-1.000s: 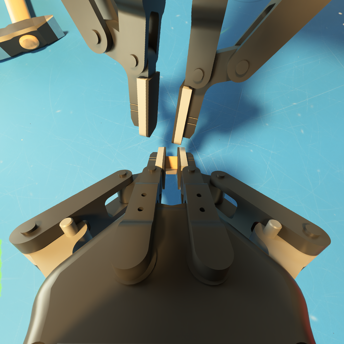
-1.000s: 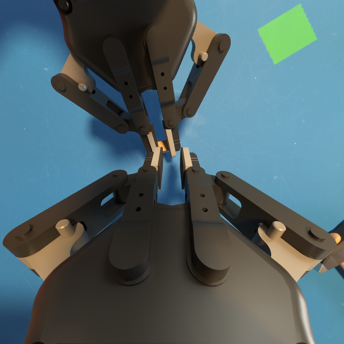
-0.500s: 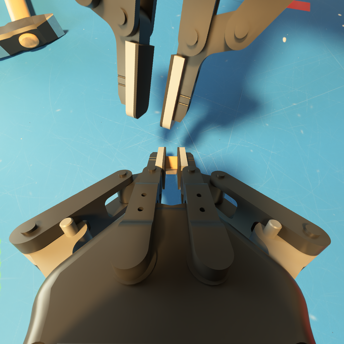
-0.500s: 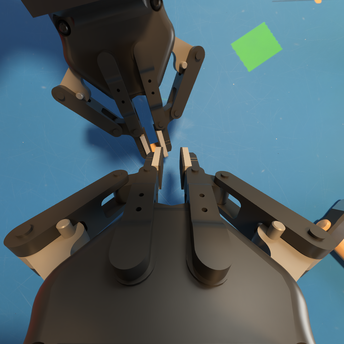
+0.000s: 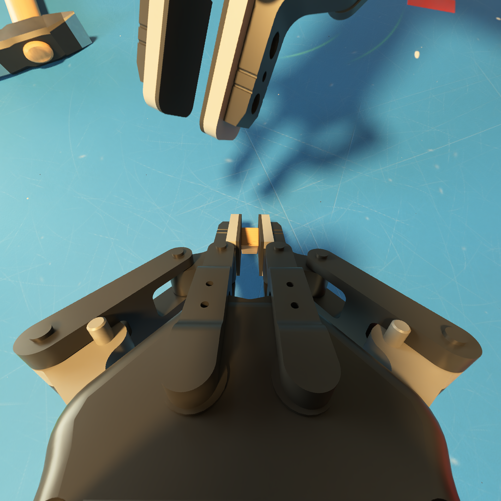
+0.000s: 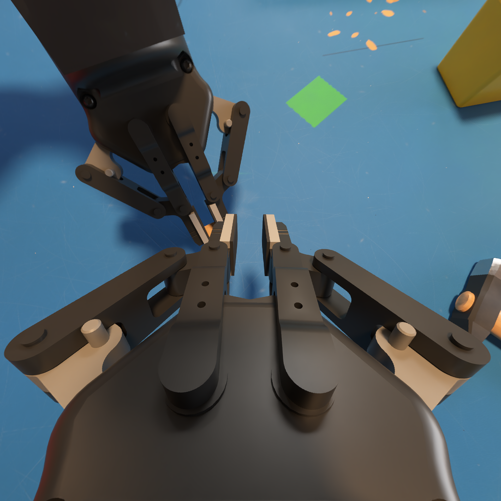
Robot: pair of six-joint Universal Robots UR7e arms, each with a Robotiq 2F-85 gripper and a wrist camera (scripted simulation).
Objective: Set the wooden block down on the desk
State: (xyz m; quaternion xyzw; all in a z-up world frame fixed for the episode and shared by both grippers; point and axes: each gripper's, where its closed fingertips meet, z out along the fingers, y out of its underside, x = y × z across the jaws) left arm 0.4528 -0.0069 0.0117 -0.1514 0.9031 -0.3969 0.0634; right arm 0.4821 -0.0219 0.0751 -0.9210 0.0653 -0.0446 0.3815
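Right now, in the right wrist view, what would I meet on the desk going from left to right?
Left claw holding the wooden block → right claw, open and empty → green square patch → yellow box at the far right edge, with the hammer head below it.

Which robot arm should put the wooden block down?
Left: its pincer is shut on the wooden block above the desk. The right pincer is open and empty.

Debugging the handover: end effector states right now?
Left end effector: closed on the wooden block.
Right end effector: open, holding nothing.
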